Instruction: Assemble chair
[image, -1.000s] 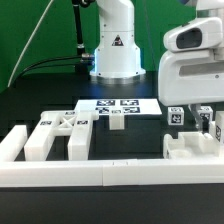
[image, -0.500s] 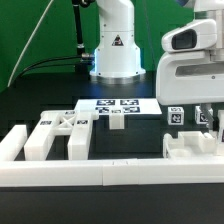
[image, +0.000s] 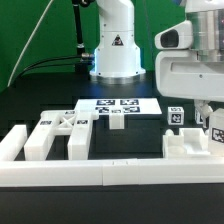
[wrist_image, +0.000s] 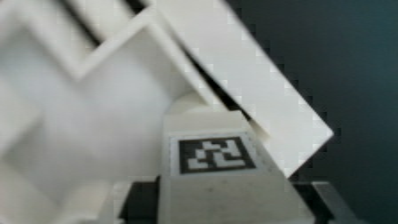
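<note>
Fingers (wrist_image: 324, 200) set narrow, one on either flank of a tagged block (wrist_image: 217, 150); hold looks firm, though blurred. Block held upright in gripper (image: 212, 122), standing at white frame (image: 188, 146) at the exterior view's right; contact with frame not determinable. Noted just beside: a second block (image: 176, 117). Advised: turn block in place, without descending, avoid nudging the neighbour, release only once seated.

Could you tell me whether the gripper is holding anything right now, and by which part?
Apparently a small tagged block, pinched by its two opposite sides between the fingers of the gripper; the contact itself is barely visible.
</note>
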